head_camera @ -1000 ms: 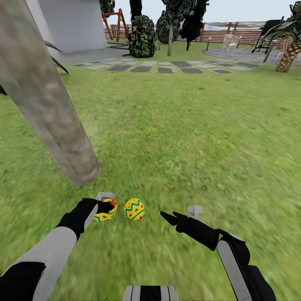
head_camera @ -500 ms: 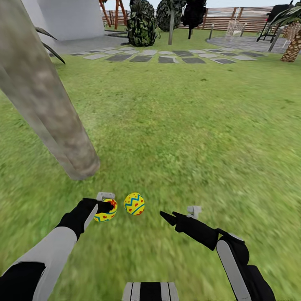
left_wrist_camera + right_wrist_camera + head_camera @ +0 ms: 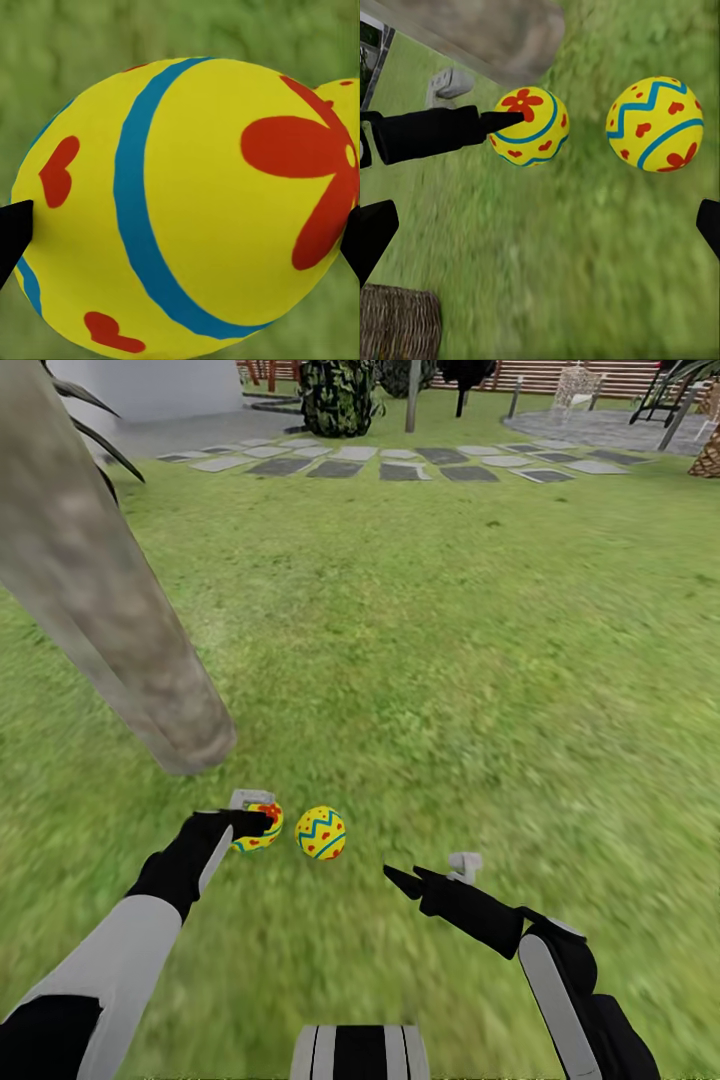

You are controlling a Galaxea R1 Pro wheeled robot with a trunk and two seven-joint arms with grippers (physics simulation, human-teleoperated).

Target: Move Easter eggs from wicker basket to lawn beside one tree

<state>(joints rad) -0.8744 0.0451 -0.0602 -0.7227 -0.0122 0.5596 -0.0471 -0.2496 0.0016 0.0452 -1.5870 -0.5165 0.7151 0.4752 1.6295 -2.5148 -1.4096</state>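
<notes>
The tree leans its thick mottled trunk across the near lawn, and everything here sits close to its foot. The left hand is low over the grass just in front of the trunk's base, clenched on an Easter egg; from the left wrist view that held egg looms large between two dark fingertips, yellow with a blue band, a red flower and small red hearts. The right wrist view shows one slim black finger touching this egg's side, with the trunk's base just beyond it.

A second egg lies free on the grass just beside the held one, a little farther from the trunk, its blue zigzag and red hearts facing up. In the right wrist view it sits apart from the held egg, not touching it.

The right hand hovers farther out from the tree, past the loose egg, its fingers spread and grasping nothing. A patch of the wicker basket shows in the right wrist view, on the grass away from the trunk.

Far beyond the tree, grey paving stones cross the grass before a dark bush.
</notes>
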